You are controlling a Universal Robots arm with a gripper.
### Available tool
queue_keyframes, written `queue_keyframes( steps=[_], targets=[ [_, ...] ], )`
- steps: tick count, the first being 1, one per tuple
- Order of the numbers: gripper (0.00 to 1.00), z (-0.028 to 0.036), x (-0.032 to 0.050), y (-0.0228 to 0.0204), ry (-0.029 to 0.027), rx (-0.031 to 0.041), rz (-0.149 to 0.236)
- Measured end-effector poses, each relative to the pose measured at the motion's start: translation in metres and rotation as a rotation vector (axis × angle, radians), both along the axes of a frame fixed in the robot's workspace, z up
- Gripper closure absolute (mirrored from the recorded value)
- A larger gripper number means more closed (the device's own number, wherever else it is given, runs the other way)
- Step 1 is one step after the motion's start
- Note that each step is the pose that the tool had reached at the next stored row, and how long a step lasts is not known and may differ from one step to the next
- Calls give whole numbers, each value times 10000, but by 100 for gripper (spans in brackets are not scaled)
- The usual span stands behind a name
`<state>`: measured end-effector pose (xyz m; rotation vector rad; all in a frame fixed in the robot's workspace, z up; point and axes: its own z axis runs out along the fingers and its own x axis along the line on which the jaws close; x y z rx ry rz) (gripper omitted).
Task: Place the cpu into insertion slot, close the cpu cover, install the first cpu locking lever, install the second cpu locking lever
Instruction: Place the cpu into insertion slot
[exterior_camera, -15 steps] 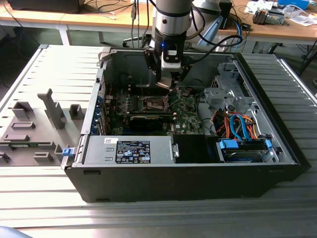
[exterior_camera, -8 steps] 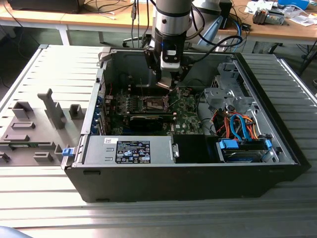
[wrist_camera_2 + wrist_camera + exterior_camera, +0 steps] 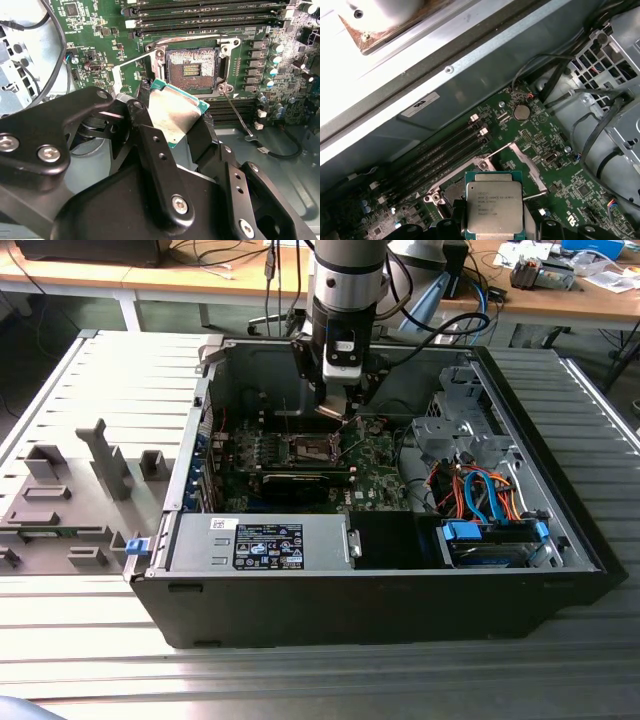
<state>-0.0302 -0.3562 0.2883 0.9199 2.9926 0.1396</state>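
Exterior view: arm (image 3: 348,280) reaches down into the open case (image 3: 400,610), which sits on the slatted table (image 3: 300,680); the end effector (image 3: 340,415) hangs right over the green board (image 3: 378,452), near the case's far wall.
End effector: clamped on the cpu (image 3: 175,110) — the black fingers (image 3: 150,145) pinch it by two opposite edges in the second wrist view.
Cpu: up in the air, not seated. It's tilted in the second wrist view, with the gold underside showing and a green rim round it. In the first wrist view its printed top faces the camera.
Slot (image 3: 192,67): bare, with a dark contact field, a gold patch in the middle and a silver rim. The cpu is just short of it, and one corner overlaps the rim in the second wrist view. Can't tell how high above it is.
Cover (image 3: 529,166): open — the silver frame is tilted up beside the slot in the first wrist view.
Lever (image 3: 236,112): thin wire rod, unhooked, angling out from a slot corner over the board.
Power supply (image 3: 265,540): grey box with a label at the case's near edge, toward the exterior view's left.
Cables (image 3: 480,495): orange and blue bunch by the drive cage, on the exterior view's right.
Grey fixtures (image 3: 70,500): on the table at the exterior view's left, apart from the case.
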Motion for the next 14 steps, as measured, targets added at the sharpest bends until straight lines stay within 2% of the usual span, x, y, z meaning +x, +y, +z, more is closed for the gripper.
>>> queue_keyframes(
  steps=[14],
  targets=[
    [46, 0, 0, 0, 0, 0, -317]
  ],
)
